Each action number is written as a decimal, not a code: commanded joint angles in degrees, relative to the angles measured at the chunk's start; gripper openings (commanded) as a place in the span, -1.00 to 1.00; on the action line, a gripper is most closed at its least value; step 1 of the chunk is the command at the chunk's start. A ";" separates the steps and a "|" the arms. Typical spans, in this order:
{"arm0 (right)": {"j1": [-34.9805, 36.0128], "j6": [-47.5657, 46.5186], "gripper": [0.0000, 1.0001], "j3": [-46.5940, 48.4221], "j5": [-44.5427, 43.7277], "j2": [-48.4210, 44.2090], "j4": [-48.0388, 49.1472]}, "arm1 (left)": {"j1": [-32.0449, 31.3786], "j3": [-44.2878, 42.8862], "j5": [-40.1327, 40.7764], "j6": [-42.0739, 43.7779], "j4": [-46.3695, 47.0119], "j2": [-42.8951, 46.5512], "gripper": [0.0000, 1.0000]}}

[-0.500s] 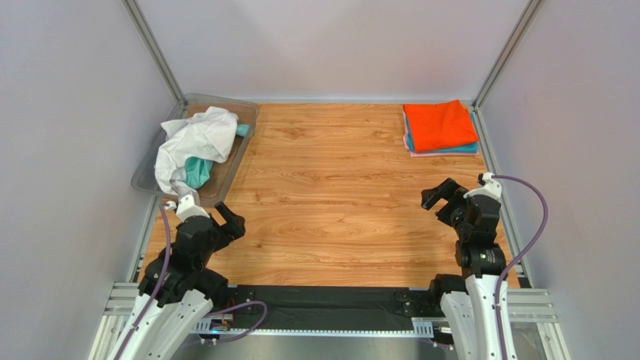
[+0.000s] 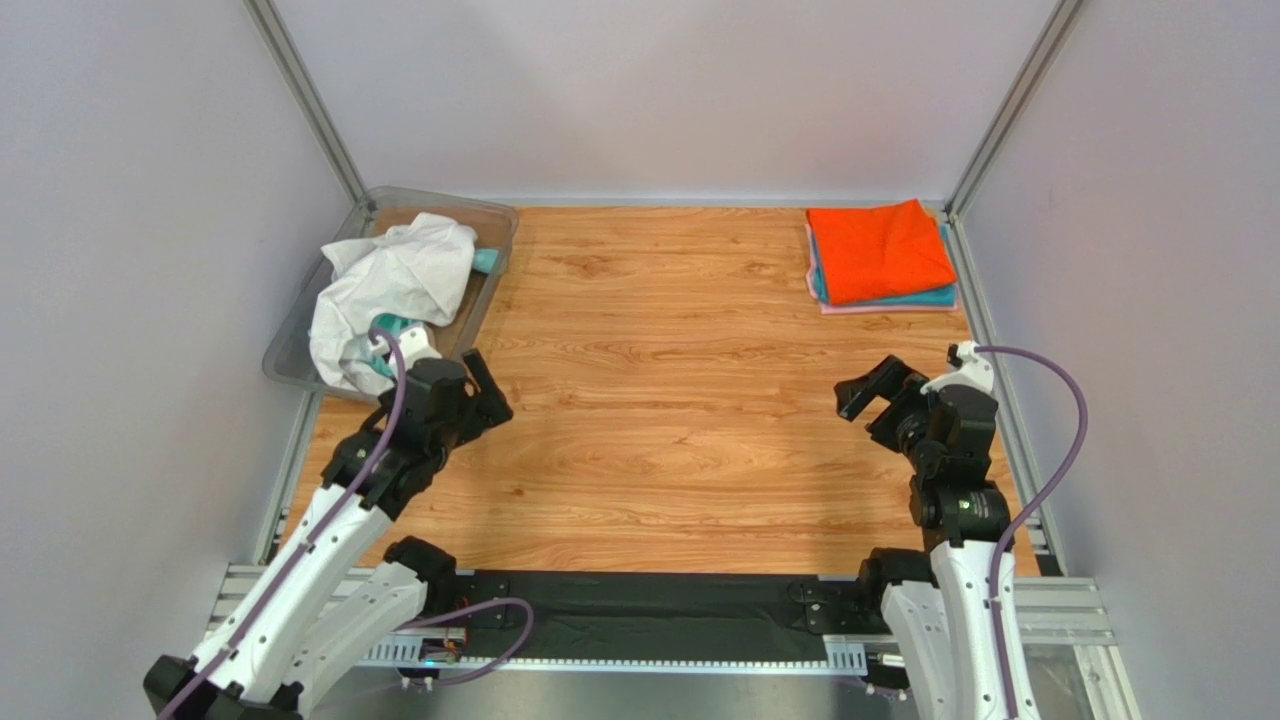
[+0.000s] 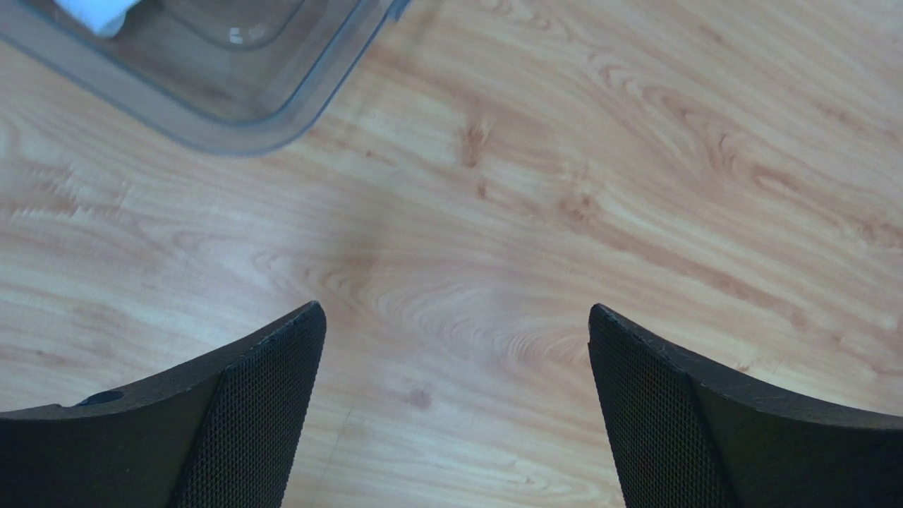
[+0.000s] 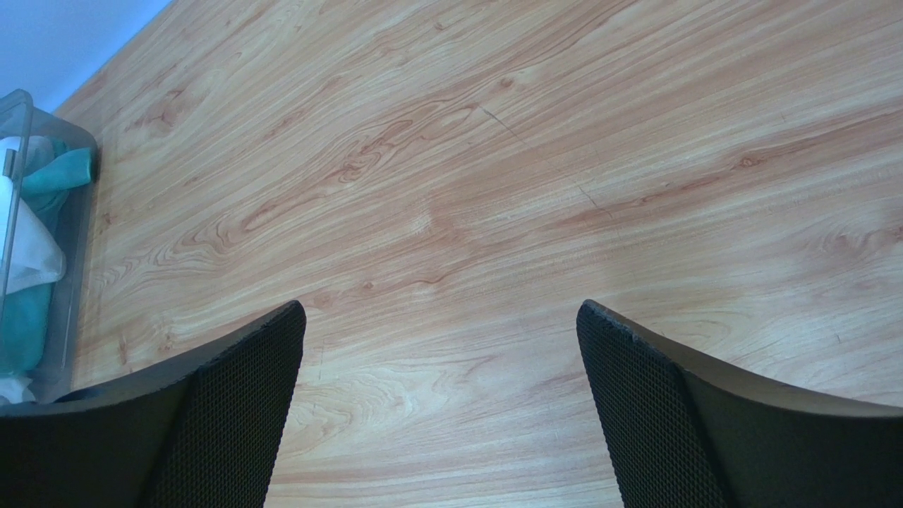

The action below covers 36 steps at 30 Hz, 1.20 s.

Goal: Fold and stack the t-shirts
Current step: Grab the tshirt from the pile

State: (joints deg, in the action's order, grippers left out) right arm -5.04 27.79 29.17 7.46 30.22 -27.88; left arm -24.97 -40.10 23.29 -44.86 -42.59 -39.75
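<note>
Left gripper [image 2: 489, 390], right gripper [image 2: 875, 390]: jaws wide, empty. Risk: white tee [image 2: 394, 278] tangled over green tee [image 4: 58, 171]; 1 pinch lifts 2, or drags tray [image 2: 496, 219].

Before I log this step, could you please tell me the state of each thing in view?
white t-shirt: crumpled, unfolded, in the tray
mint-green t-shirt: bunched under the white one
orange t-shirt: folded, topping the far-right stack
tray: holds both unfolded shirts
left claw: open, empty
right claw: open, empty
</note>
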 commanded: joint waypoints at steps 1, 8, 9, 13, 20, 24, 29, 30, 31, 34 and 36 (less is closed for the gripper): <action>0.12 -0.54 1.00 0.89 1.32 -0.60 2.92 | 3.16 -4.72 2.20 3.81 8.48 -5.40 0.99; 0.12 -0.90 1.00 0.89 2.47 0.81 3.71 | 15.73 -13.15 -4.47 10.05 16.39 -17.28 0.99; 0.12 -0.98 1.00 0.72 2.82 1.24 3.88 | 18.27 -14.04 -5.96 11.27 18.40 -20.08 0.99; 0.12 -1.42 1.00 0.98 3.35 2.56 4.32 | 24.61 -18.69 -8.78 12.34 20.61 -28.26 0.99; 0.12 -1.95 1.00 1.15 3.00 4.23 4.24 | 38.67 -20.72 -17.21 9.88 25.35 -40.22 0.97; 0.12 -2.21 1.00 1.24 3.87 5.72 4.85 | 43.33 -21.43 -15.22 9.36 27.21 -44.70 0.96; 0.12 -2.57 1.00 1.33 4.49 7.13 5.38 | 46.15 -24.41 -10.47 10.58 25.81 -47.35 0.95; 0.03 -2.65 1.00 1.16 4.92 7.57 5.73 | 46.76 -24.85 -8.63 10.93 25.80 -47.96 0.95; 0.03 -2.65 1.00 1.24 5.71 7.84 5.90 | 47.20 -25.72 -8.44 11.37 25.89 -48.40 0.95; 0.03 -2.83 1.00 0.98 6.16 8.10 5.99 | 48.96 -27.48 -11.68 11.38 26.15 -50.42 0.95; 0.03 -2.92 1.00 0.63 6.33 7.41 6.43 | 49.84 -28.19 -13.26 10.58 26.94 -51.91 0.95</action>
State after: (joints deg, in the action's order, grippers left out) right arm -5.06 25.96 29.17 12.40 38.39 -24.75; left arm 23.40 -65.84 11.53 -34.57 -17.78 -90.21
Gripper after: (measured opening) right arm 0.998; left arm 0.977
